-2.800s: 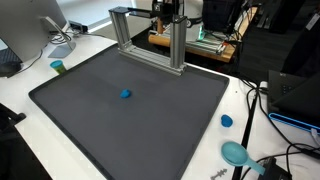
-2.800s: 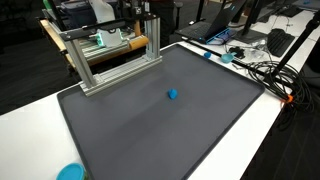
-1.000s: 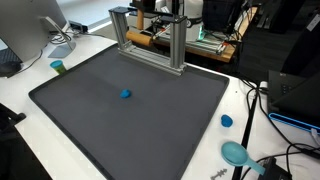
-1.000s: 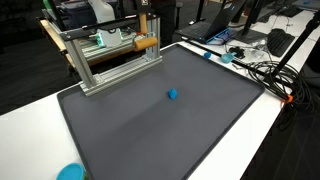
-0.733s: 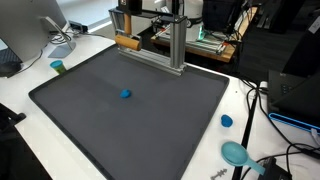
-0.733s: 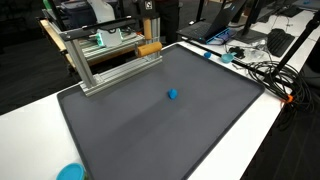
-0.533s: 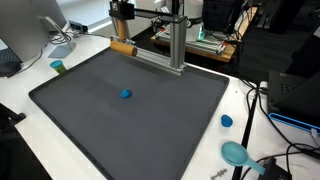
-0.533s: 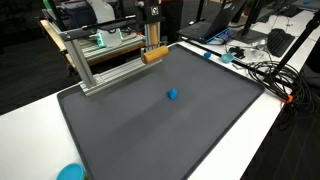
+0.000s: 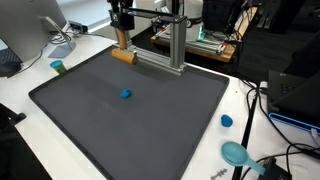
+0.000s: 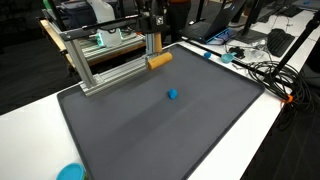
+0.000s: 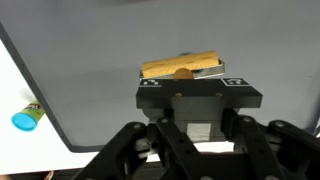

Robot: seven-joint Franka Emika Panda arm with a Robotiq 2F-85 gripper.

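1. Plainly, the gripper (image 9: 121,44) has its jaws clamped on the handle of a tan wooden roller (image 9: 123,56), which hangs crosswise under the fingers at the far edge of the dark mat (image 9: 110,130).
2. Seen from the wrist view, the roller's handle (image 11: 183,67) sits pinched between the jaws; the roller is clear of the mat.
3. A small blue piece (image 9: 125,95) lies on the mat at 6 o'clock from the roller, well apart.
4. An aluminium frame (image 9: 176,45) stands near, at 3 o'clock of the gripper.
5. A teal cup (image 9: 57,67) stands off the mat at 9 o'clock.
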